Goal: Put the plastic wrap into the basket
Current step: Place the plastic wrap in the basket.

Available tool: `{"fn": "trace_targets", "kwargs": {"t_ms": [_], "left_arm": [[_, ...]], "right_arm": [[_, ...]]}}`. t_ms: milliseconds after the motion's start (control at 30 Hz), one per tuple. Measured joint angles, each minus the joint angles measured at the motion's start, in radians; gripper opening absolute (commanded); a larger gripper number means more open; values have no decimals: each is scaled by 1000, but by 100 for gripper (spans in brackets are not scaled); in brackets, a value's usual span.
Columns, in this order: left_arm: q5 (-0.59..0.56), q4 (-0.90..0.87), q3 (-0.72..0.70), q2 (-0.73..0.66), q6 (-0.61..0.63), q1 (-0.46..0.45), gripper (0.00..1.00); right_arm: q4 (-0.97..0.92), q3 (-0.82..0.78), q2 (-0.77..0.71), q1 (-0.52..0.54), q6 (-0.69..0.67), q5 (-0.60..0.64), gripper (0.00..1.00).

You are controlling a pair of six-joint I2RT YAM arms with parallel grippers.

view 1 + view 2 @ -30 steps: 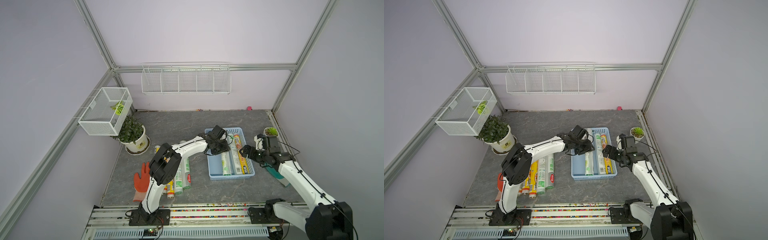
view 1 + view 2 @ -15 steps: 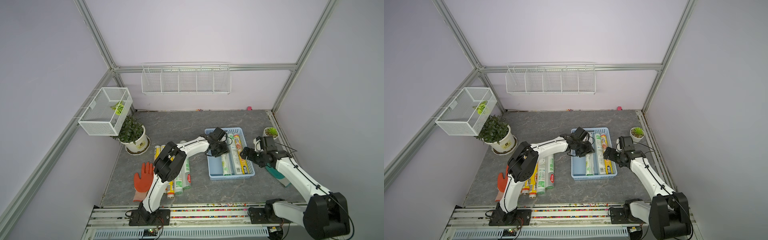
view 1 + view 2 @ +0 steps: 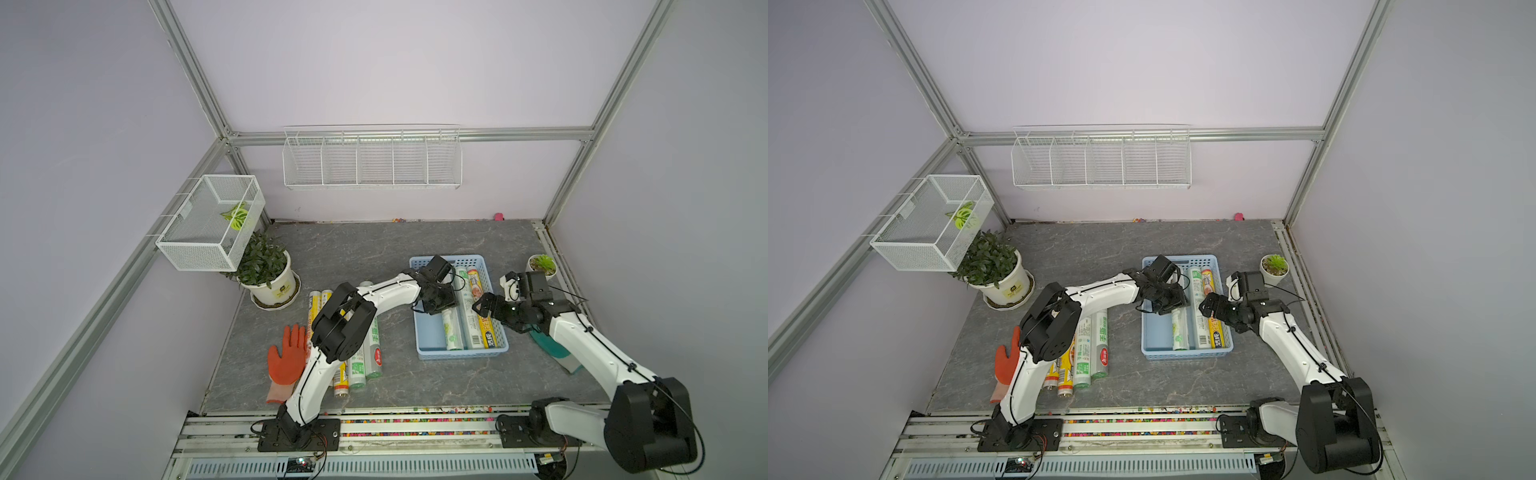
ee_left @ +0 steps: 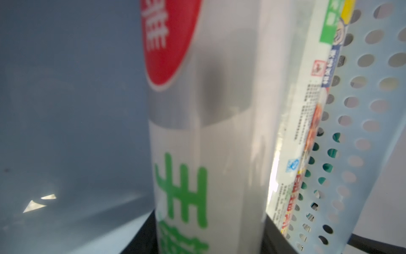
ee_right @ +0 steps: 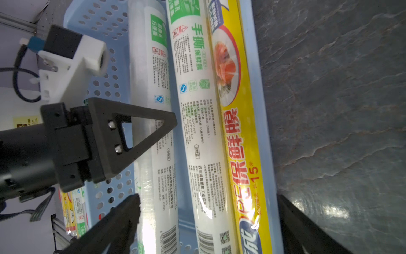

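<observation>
Plastic wrap roll [image 3: 451, 332], clamped by left pincer [image 3: 439, 307], lies in basket [image 3: 461, 355]; release probably next; right pincer [image 5: 208, 195], 3 o'clock of it, gapes empty.

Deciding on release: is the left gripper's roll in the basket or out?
In: the roll lies lengthwise inside the basket, beside a white roll and a yellow roll.

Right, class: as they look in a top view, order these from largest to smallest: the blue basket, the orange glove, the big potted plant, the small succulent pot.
1. blue basket
2. big potted plant
3. orange glove
4. small succulent pot
All clearly differ.
</observation>
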Motion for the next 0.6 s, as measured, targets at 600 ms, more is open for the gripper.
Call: {"fn": "trace_targets", "kwargs": {"t_ms": [600], "left_arm": [[9, 40, -40, -40, 4, 4, 74]], "right_arm": [[-2, -3, -3, 0, 7, 22, 98]]}}
